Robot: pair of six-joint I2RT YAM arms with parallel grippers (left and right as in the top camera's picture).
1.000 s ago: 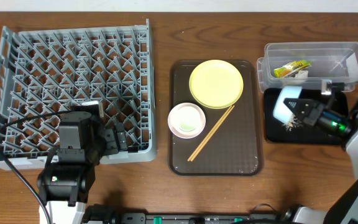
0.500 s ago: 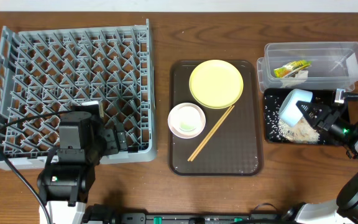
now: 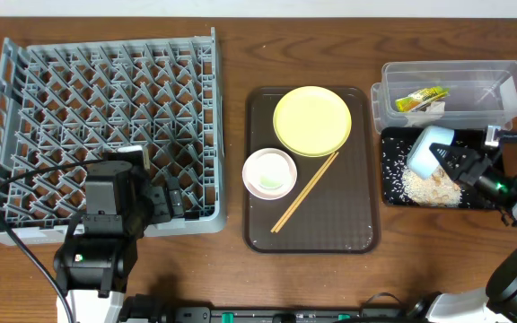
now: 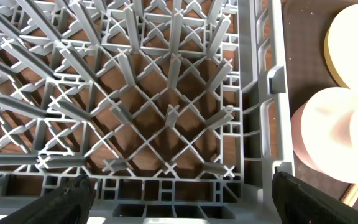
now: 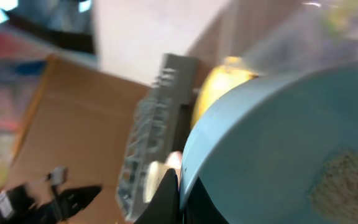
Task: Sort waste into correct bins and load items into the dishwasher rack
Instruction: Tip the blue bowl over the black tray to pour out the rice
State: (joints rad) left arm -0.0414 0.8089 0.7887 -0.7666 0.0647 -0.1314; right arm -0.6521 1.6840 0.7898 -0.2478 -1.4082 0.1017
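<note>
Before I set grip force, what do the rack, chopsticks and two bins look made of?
Rack: grey moulded plastic, matte lattice of pegs. Chopsticks: pale wood or bamboo, seemingly unvarnished. Clear tub: see-through plastic, contents visible through walls. Black tray: probably plastic, smooth dark surface.

- Rack [image 3: 106, 90]: left edge.
- Serving tray [image 3: 330, 215]: centre; plate [image 3: 312, 120] at its back, bowl [image 3: 269, 172] front-left, chopsticks [image 3: 304, 192] right of the bowl.
- Tub [image 3: 492, 85]: back right corner, wrapper [image 3: 420, 99] inside.
- Shallow tray [image 3: 420, 202]: before the tub, holding rice [image 3: 431, 187]; second bowl [image 3: 427, 149] above it.
</note>
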